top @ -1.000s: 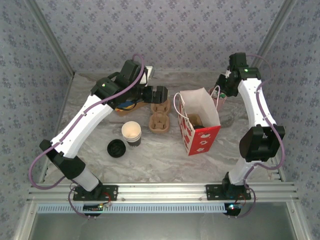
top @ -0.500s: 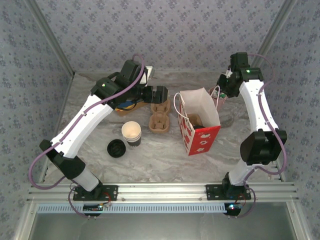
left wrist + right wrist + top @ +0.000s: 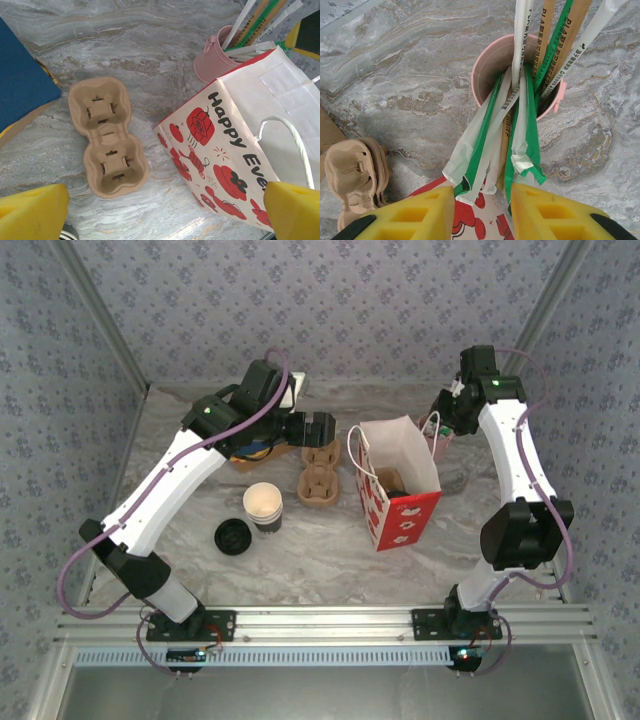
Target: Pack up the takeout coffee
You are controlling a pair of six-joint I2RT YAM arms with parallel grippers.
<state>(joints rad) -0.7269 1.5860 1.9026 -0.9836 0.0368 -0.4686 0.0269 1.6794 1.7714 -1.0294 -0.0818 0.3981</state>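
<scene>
A dark round shape (image 3: 392, 480) lies inside the open red-and-white paper bag (image 3: 405, 510). It looks like the lidded takeout coffee, but it is small and partly hidden. My left gripper (image 3: 322, 428) hangs open above the cardboard cup carrier (image 3: 107, 137), with its yellow fingertips (image 3: 30, 212) wide apart. Between them are the carrier and the bag (image 3: 225, 145). My right gripper (image 3: 447, 425) hovers over the pink cup (image 3: 485, 70) of wrapped straws (image 3: 520, 115). The straw ends reach up between its fingers (image 3: 415, 217), which stand apart and do not pinch them.
A lidless paper cup stack (image 3: 263, 503) and loose black lids (image 3: 232, 536) stand at the front left. A blue flat object (image 3: 20, 85) lies left of the carrier. The bag's rope handle (image 3: 295, 140) arches over its mouth. Patterned walls close in three sides.
The right arm's elbow has drifted slightly down and to the right, while its gripper stays over the straw cup. The left arm has not moved.
</scene>
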